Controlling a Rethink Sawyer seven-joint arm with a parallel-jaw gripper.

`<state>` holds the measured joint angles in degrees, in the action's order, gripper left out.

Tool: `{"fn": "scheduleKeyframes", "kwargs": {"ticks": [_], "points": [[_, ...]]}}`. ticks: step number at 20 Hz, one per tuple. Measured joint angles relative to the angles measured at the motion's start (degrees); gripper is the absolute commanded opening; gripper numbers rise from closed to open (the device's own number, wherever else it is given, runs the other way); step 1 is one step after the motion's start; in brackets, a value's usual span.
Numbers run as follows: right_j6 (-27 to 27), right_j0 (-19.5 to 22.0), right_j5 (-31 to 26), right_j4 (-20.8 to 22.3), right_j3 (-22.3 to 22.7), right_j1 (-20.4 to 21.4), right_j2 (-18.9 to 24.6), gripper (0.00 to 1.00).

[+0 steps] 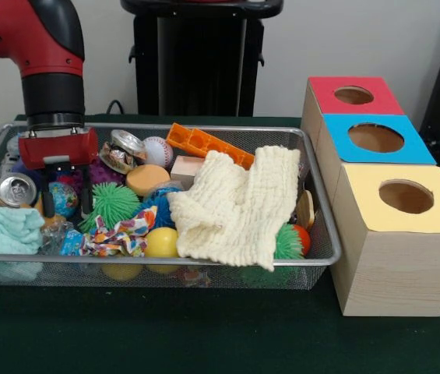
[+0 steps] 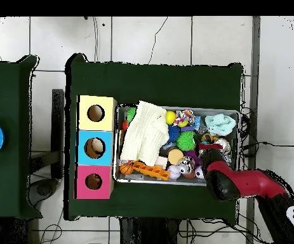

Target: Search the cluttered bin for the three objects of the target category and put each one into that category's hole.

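My gripper hangs low in the left end of the wire bin, open. Its two black fingers stand either side of a small blue globe ball; I cannot tell whether they touch it. A green spiky ball lies just right of it, then a yellow ball, a baseball and a blue spiky ball. A cream cloth covers the bin's right half, with another green spiky ball showing under its edge. In the overhead view the gripper is over the bin's right part.
Three wooden boxes with round holes stand beside the bin: red top, blue top, yellow top. Also in the bin are a silver can, a teal cloth, an orange toy block and a crushed can.
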<state>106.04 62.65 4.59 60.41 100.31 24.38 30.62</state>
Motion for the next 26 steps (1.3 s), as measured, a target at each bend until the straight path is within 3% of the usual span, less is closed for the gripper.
{"fn": "scheduleKeyframes", "kwargs": {"ticks": [9, 26], "points": [[0.00, -0.86, -0.01, 0.01, 0.12, 0.45, -0.20, 1.00], [0.00, 4.16, -5.86, -2.28, 6.42, 11.59, 1.74, 1.00]]}}
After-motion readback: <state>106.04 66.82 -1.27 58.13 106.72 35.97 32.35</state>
